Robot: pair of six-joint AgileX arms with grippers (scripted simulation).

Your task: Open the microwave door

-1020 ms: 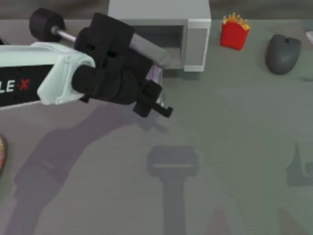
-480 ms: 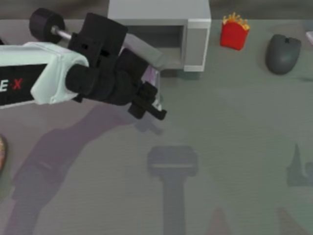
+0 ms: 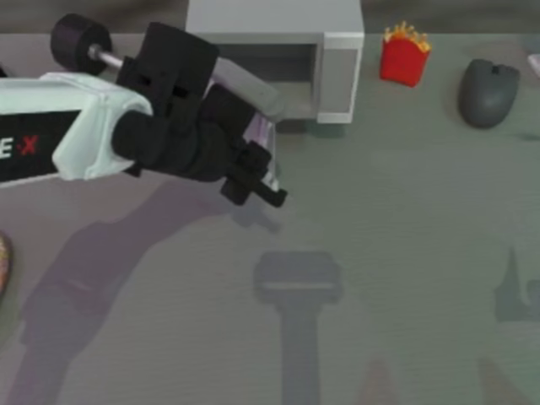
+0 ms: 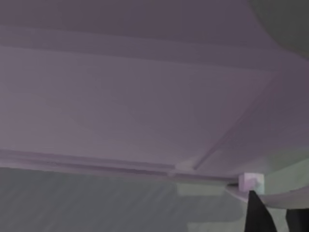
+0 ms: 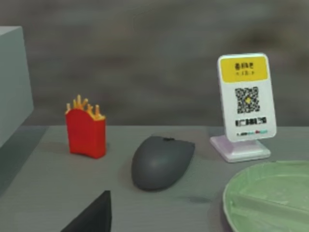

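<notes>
The light grey microwave (image 3: 274, 17) stands at the table's back middle, its cavity showing. The microwave door (image 3: 253, 89) is swung out toward the front left, and its pale window fills the left wrist view (image 4: 135, 96). My left gripper (image 3: 261, 181) sits at the door's free edge, shut on the handle (image 4: 251, 182). The dark fingertips (image 4: 256, 217) lie just beside the handle's mount. My right gripper (image 5: 94, 217) is parked off the right side, outside the top view, facing the table's back right.
A red fries box (image 3: 405, 55) and a dark grey mouse (image 3: 488, 91) lie right of the microwave. A QR-code stand (image 5: 246, 106) and a green plate (image 5: 270, 198) sit farther right. A rounded object (image 3: 2, 261) peeks in at the left edge.
Over the last second my left gripper has moved a little left and slightly to the front with the door's edge. In the last half second almost nothing has shifted.
</notes>
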